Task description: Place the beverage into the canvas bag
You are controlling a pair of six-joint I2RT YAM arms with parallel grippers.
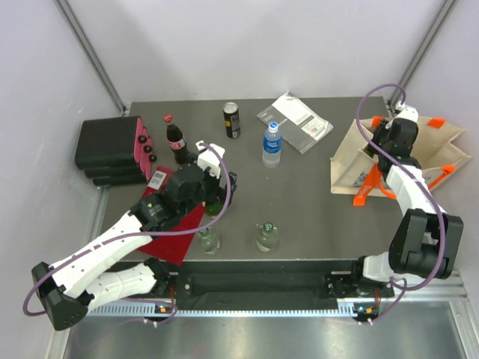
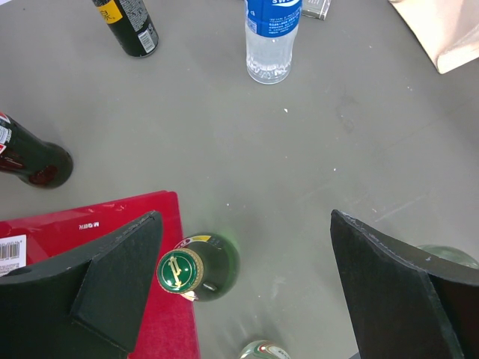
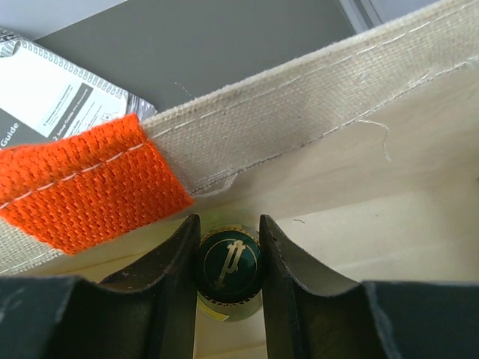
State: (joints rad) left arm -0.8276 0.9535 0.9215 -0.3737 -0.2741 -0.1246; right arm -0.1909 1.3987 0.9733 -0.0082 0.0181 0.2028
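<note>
The beverage (image 3: pixel 229 271), a green glass bottle with a dark green, gold-marked cap, is clamped at the neck between the 2 fingers of the right gripper (image 3: pixel 227 233), just inside the mouth of the canvas bag (image 3: pixel 322 90), beside its orange handle (image 3: pixel 82 183). I'd lower it upright until the base settles, then let go and rise clear of the handle. The left gripper (image 2: pixel 245 224) hangs wide open over another green bottle (image 2: pixel 196 268).
</note>
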